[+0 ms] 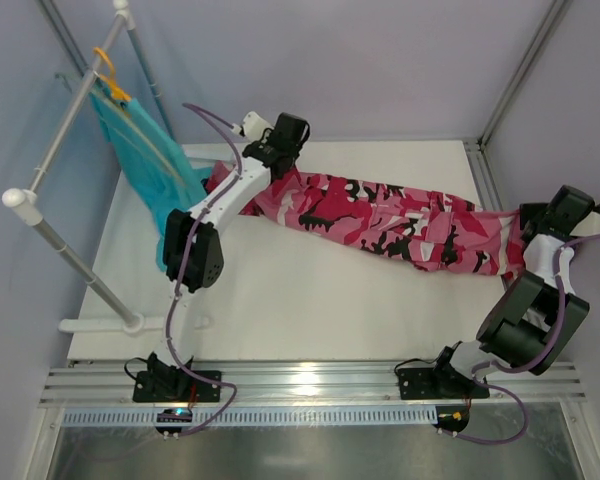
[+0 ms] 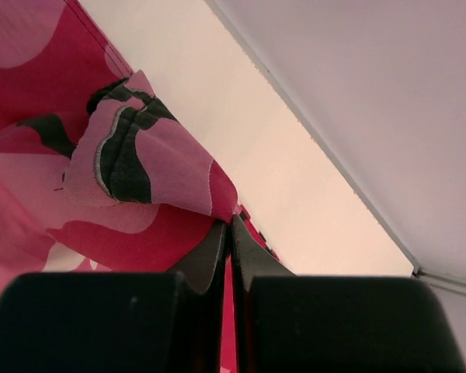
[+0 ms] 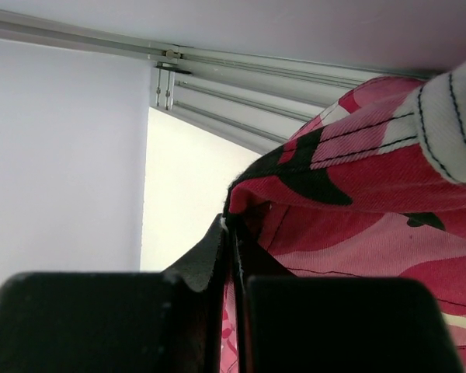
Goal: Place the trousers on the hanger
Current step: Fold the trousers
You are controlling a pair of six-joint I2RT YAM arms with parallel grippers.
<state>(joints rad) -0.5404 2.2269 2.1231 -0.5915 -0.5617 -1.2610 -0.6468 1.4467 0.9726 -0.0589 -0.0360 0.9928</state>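
Note:
The pink camouflage trousers (image 1: 400, 220) lie stretched out across the white table (image 1: 310, 300), running from back left to right. My left gripper (image 1: 261, 163) is shut on the cloth at their left end. In the left wrist view the left gripper (image 2: 231, 227) pinches a red fold of the trousers (image 2: 140, 155). My right gripper (image 1: 533, 224) is shut on their right end. In the right wrist view the right gripper (image 3: 231, 222) clamps a hemmed edge of the trousers (image 3: 357, 202), lifted off the table. A thin pale rod that looks like the hanger (image 1: 146, 136) slants across the teal garment.
A white tube rack (image 1: 68, 115) stands at the left of the table. An orange hanger (image 1: 108, 70) on it carries a teal garment (image 1: 150, 175) that reaches down to the trousers' left end. Metal frame rails run along the table's right and near edges.

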